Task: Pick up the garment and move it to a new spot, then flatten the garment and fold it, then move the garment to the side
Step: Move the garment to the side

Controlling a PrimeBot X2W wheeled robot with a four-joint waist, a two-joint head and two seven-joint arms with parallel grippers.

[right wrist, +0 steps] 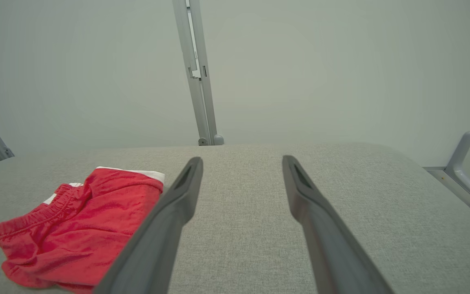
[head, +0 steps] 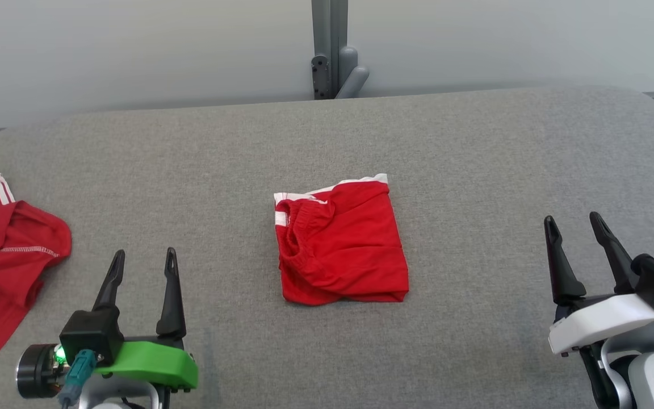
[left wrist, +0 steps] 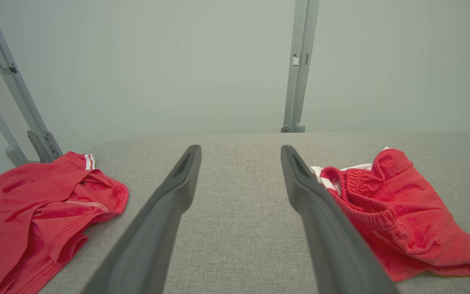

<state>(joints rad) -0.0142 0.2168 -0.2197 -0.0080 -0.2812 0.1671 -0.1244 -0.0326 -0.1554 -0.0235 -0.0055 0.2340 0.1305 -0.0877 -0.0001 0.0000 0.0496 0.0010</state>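
Nearest the robot, the left gripper [head: 144,254], two long dark fingers rising from a green mount, is hovering over the lower left of the grey woven fabric tabletop [head: 474,159], its jaws standing spread wide with nothing between them; the right gripper [head: 572,218], on a white mount, is hovering at the lower right, its fingers likewise standing apart and holding nothing; both are pointing away from the robot. Near the left gripper, on its outer side, a crumpled red jersey garment [head: 3,255] with white stripes and pale stitching is lying at the table's left edge, partly running out of the head view. Between the two grippers and a little farther off, the folded red fabric shorts [head: 343,244], with white trim and a gathered waistband, are lying in a rough square at the middle of the table, apart from both grippers and well apart from the crumpled garment; the waistband is facing the robot's left. Beyond the table's far edge, a grey metal upright post [head: 330,51] is standing against a pale plain wall [head: 134,51].
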